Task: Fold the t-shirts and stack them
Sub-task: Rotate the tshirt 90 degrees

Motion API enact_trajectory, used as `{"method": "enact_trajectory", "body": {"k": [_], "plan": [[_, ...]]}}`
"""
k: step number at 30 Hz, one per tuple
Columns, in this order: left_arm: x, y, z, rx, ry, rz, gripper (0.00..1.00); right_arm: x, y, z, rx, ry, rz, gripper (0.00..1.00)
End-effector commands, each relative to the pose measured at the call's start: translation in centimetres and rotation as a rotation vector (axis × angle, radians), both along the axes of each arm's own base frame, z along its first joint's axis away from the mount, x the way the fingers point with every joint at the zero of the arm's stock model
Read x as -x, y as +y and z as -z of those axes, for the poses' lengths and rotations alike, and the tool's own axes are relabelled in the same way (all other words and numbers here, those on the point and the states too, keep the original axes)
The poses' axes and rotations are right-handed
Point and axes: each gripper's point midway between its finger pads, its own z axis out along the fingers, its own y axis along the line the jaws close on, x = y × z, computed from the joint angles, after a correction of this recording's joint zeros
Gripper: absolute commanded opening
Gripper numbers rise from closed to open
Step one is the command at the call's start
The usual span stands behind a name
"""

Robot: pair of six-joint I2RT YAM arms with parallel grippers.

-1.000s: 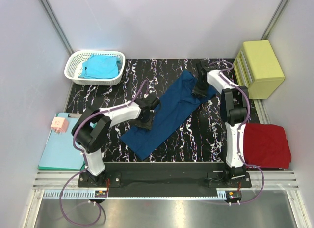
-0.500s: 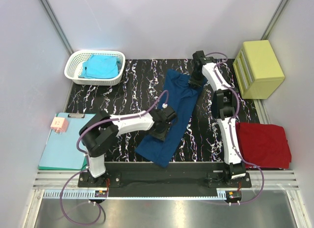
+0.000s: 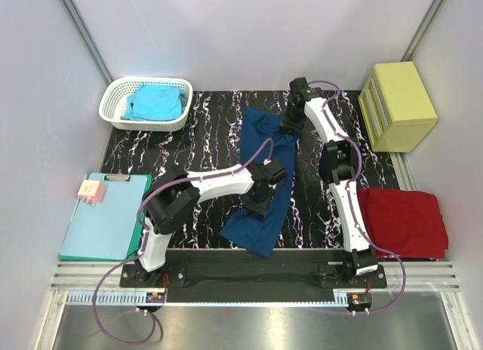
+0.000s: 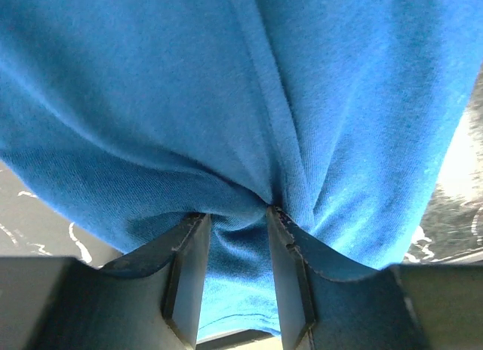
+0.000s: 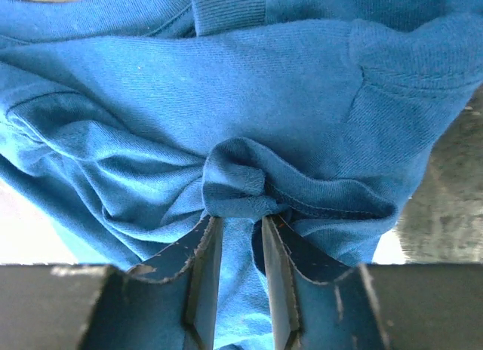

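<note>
Seen from above, the navy blue cotton t-shirt [image 3: 260, 161] lies as a long folded strip down the middle of the black, white-veined desk [image 3: 162, 150]. It runs from 12 o'clock towards 6 o'clock, and its near end reaches the front edge. The left end effector [image 3: 260, 198] sits on the strip's lower half. The right end effector [image 3: 290, 124] is at the strip's far end, towards 1 o'clock. A white plastic basket [image 3: 113, 108] at 10 o'clock holds a turquoise t-shirt [image 3: 155, 101]. A folded red t-shirt [image 3: 404, 222] lies at 4 o'clock, a yellow-green box [image 3: 400, 101] stands at 2 o'clock and a flat teal clipboard [image 3: 102, 218] lies at 8 o'clock.

From the left wrist, the two dark fingers [image 4: 189, 259] are clamped on a gathered fold of the blue cloth. A seam climbs from the pinch towards 12 o'clock.

From the right wrist, the fingers [image 5: 205, 267] are closed on a bunched knot of the same fabric. The ribbed collar shows at 12 o'clock.
</note>
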Motion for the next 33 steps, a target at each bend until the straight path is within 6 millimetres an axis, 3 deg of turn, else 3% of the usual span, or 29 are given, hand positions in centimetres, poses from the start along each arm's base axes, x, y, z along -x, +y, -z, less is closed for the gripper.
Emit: {"method": "enact_trajectory", "body": {"k": [1, 3, 4, 5, 6, 7, 8, 10, 11, 14, 17, 21, 22, 26, 29, 33], "plan": [[1.2, -2.0, 2.2, 0.032, 0.052, 0.011, 0.41, 0.6, 0.4, -0.2, 0.062, -0.006, -0.04, 0.33], [-0.7, -0.9, 0.6, 0.005, -0.052, -0.012, 0.42, 0.0, -1.0, -3.8, 0.126, -0.086, -0.029, 0.33], [-1.5, -0.6, -0.4, 0.009, -0.092, -0.027, 0.43, -0.5, -2.5, -6.8, 0.187, -0.151, 0.01, 0.33], [-2.4, -0.4, -2.8, 0.048, -0.149, -0.042, 0.46, -0.7, -3.3, -8.6, 0.196, -0.183, 0.036, 0.35], [-4.0, 0.5, -4.0, 0.046, -0.201, -0.08, 0.48, -0.9, -3.7, -10.0, 0.193, -0.208, 0.056, 0.35], [-4.9, 1.0, -5.4, 0.065, -0.233, -0.103, 0.49, -0.8, -4.2, -12.9, 0.177, -0.253, 0.08, 0.36], [-6.6, 1.9, -7.9, 0.107, -0.283, -0.152, 0.51, -0.7, -4.4, -14.4, 0.171, -0.276, 0.095, 0.37], [-8.2, 2.8, -10.3, 0.153, -0.323, -0.196, 0.53, 0.0, -4.5, -18.1, 0.154, -0.336, 0.099, 0.38], [-9.7, 3.6, -12.4, 0.189, -0.36, -0.233, 0.54, 0.6, -4.6, -18.7, 0.149, -0.336, 0.096, 0.38], [-12.8, 4.8, -15.0, 0.226, -0.423, -0.269, 0.61, 3.4, -4.0, -20.5, 0.126, -0.33, 0.051, 0.38], [-16.1, 5.0, -14.8, 0.226, -0.435, -0.265, 0.63, 7.5, -2.7, -20.1, 0.121, -0.305, -0.011, 0.37], [-20.3, 3.9, -12.3, 0.264, -0.358, -0.255, 0.62, 13.4, -0.2, -17.7, 0.067, -0.305, -0.091, 0.38], [-21.0, 3.6, -11.7, 0.277, -0.341, -0.253, 0.61, 15.8, 0.2, -16.1, 0.08, -0.279, -0.113, 0.39], [-24.3, 1.3, -9.0, 0.35, -0.267, -0.23, 0.57, 21.5, 1.6, -11.4, 0.125, -0.194, -0.215, 0.38], [-25.8, 0.1, -8.1, 0.373, -0.268, -0.202, 0.57, 24.5, 2.0, -8.5, 0.142, -0.144, -0.257, 0.38], [-27.4, -0.2, -6.5, 0.379, -0.263, -0.194, 0.57, 26.2, 2.4, -5.5, 0.144, -0.082, -0.284, 0.37]]}}
